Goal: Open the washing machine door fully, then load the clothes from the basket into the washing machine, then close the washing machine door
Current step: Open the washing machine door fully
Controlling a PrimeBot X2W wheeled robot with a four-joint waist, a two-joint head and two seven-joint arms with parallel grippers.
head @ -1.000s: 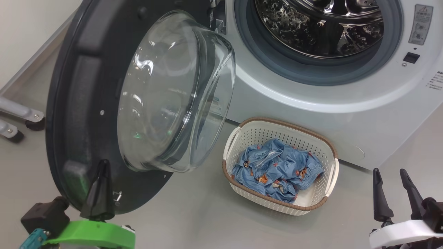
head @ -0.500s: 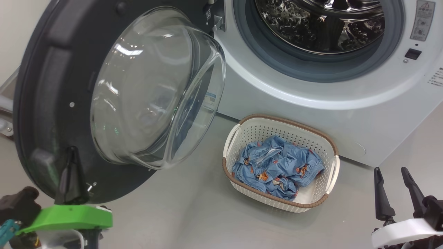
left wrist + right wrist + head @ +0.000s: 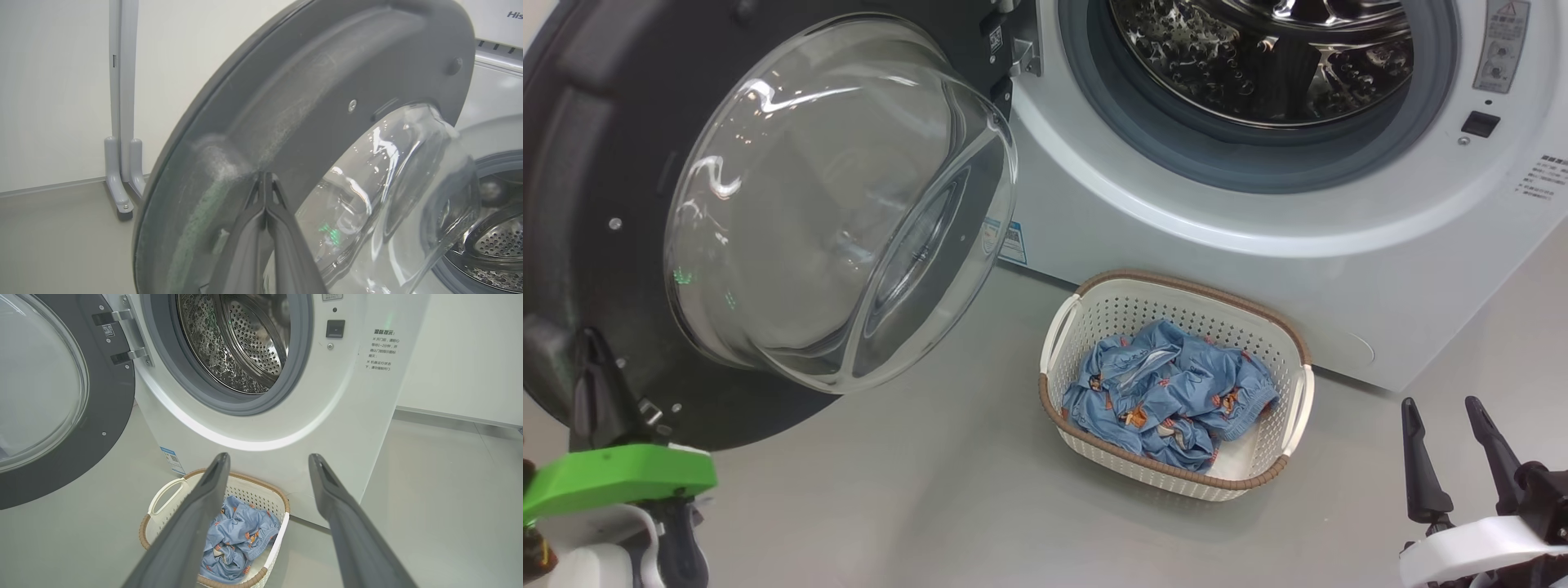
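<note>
The door point(image 3: 588, 163) stands open, black rim around a clear glass bowl. The left gripper point(image 3: 265, 176) is pinched tight; the right gripper point(image 3: 1439, 406) gapes.

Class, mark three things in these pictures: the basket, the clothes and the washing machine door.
the basket point(image 3: 1217, 318), head view, on its perforated far wall.
the clothes point(image 3: 1168, 392), head view, on the middle of the blue bundle.
the washing machine door point(image 3: 841, 212), head view, on its bulging clear glass centre.

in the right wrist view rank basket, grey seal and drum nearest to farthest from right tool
1. basket, on the floor just below the right tool.
2. grey seal, ringing the washer mouth.
3. drum, deeper inside, behind the seal.
</note>
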